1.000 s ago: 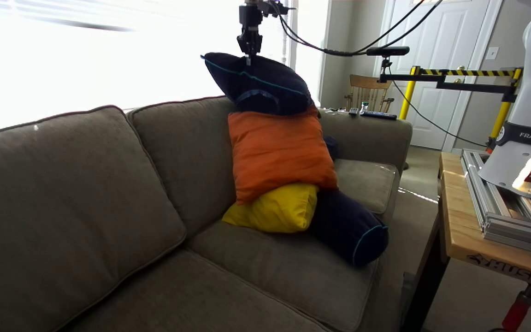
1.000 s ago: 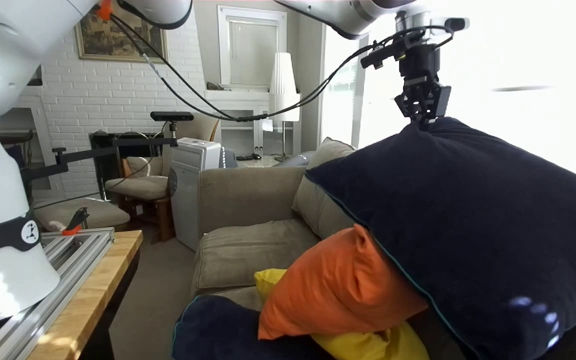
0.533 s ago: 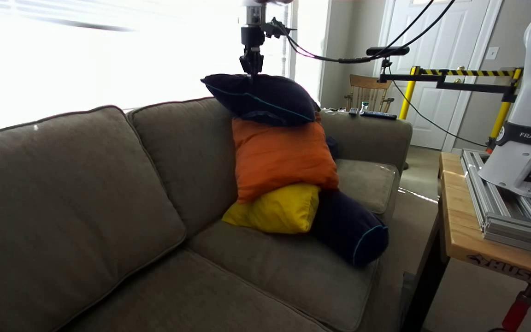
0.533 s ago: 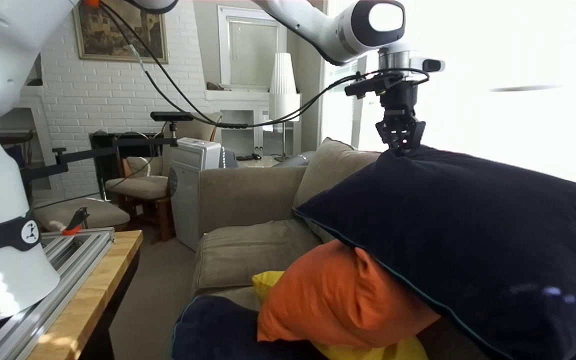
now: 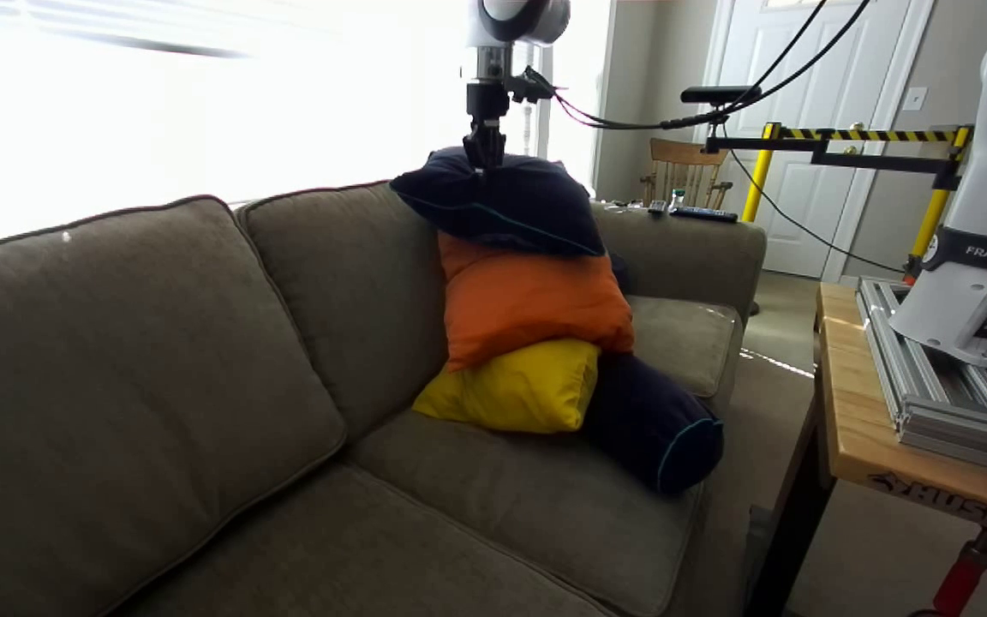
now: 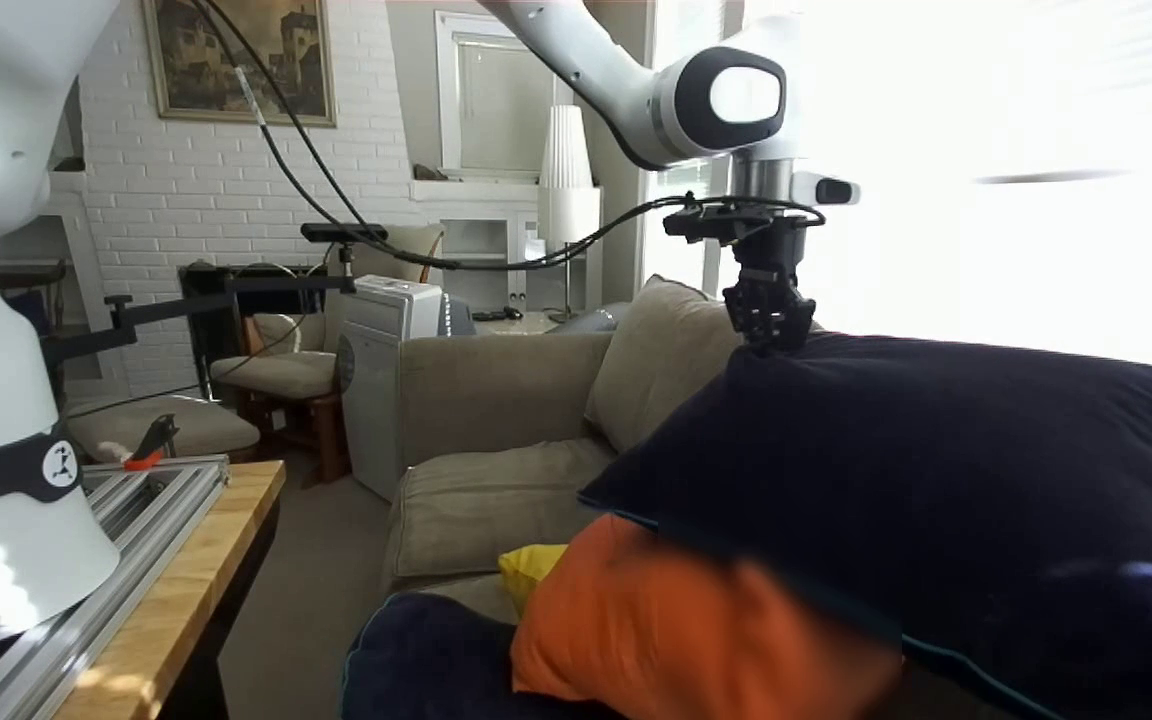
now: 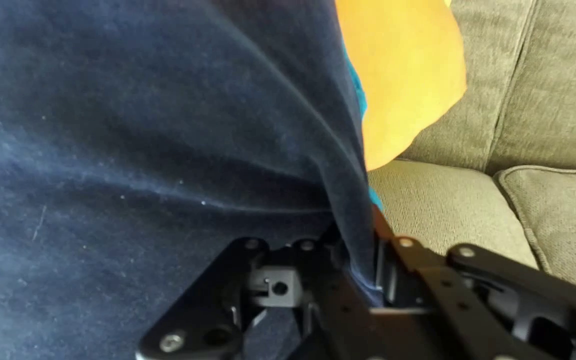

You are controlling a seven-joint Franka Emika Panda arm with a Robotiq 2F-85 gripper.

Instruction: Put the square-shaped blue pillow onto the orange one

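Note:
The square-shaped blue pillow [image 5: 536,206] lies over the upper part of the orange one [image 5: 536,300], touching it and sloping. In an exterior view its near edge drapes across the orange pillow [image 6: 676,630], whose rear part is hidden. My gripper [image 6: 774,340] points down at the top of the blue pillow, its fingers shut on a pinched fold of the dark fabric. The wrist view shows that fold running between the fingers at the gripper [image 7: 360,240], with the blue pillow [image 7: 143,125] filling the left side and the orange pillow [image 7: 403,75] looking yellowish beyond it.
Beneath the orange pillow are a yellow pillow [image 5: 519,390] and a dark navy bolster [image 5: 652,424] on the sofa seat. A sofa back cushion [image 6: 671,350] stands close behind the gripper. Remotes [image 5: 703,214] lie on the armrest. The robot's wooden table [image 5: 853,411] stands in front.
My gripper has come down with the blue pillow still in its grip, shifting slightly toward the sofa's armrest with the remotes. The blue pillow now covers more of the orange one, which has sagged a little.

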